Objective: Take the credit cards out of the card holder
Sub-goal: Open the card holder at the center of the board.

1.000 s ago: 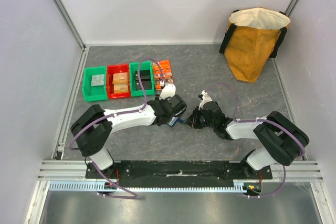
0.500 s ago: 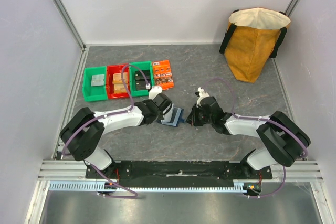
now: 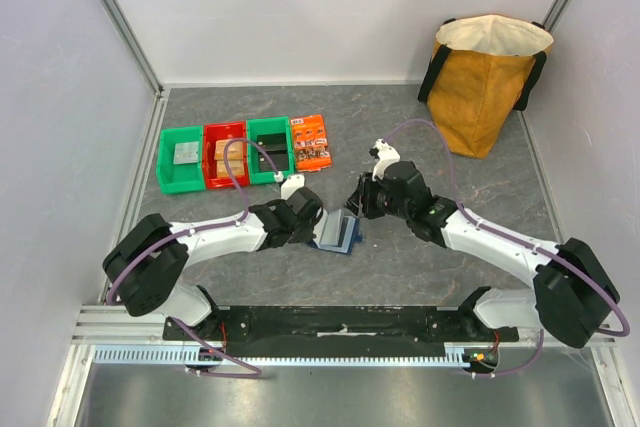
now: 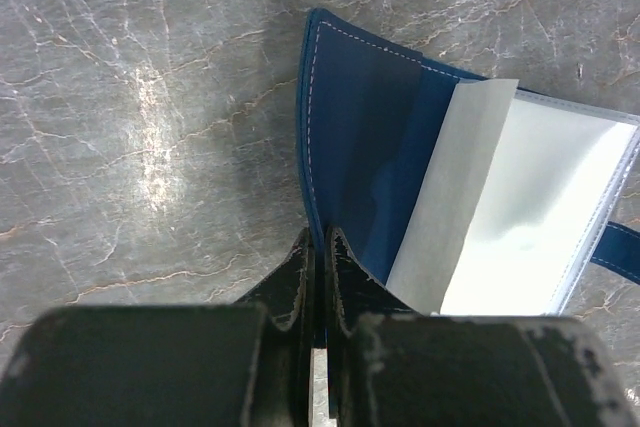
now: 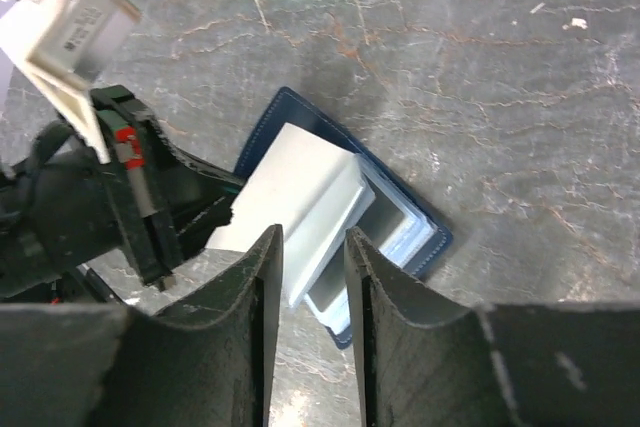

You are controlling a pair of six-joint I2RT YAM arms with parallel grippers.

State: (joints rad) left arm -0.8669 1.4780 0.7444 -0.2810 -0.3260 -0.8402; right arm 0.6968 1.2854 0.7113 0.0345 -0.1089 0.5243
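Three bins (image 3: 226, 128) nearby, left gripper (image 4: 318, 244) clamps card holder (image 4: 345, 117), right gripper (image 5: 312, 247) seemingly above.

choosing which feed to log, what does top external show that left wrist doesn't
Only top external: a red bin between green bins, the orange packet, the tan bag, both arms, and the right end effector by the card holder. Only left wrist: the left end effector pinched shut on the holder's navy cover edge, with its white stitching. Both: the holder open on the grey table, pale sleeves showing.
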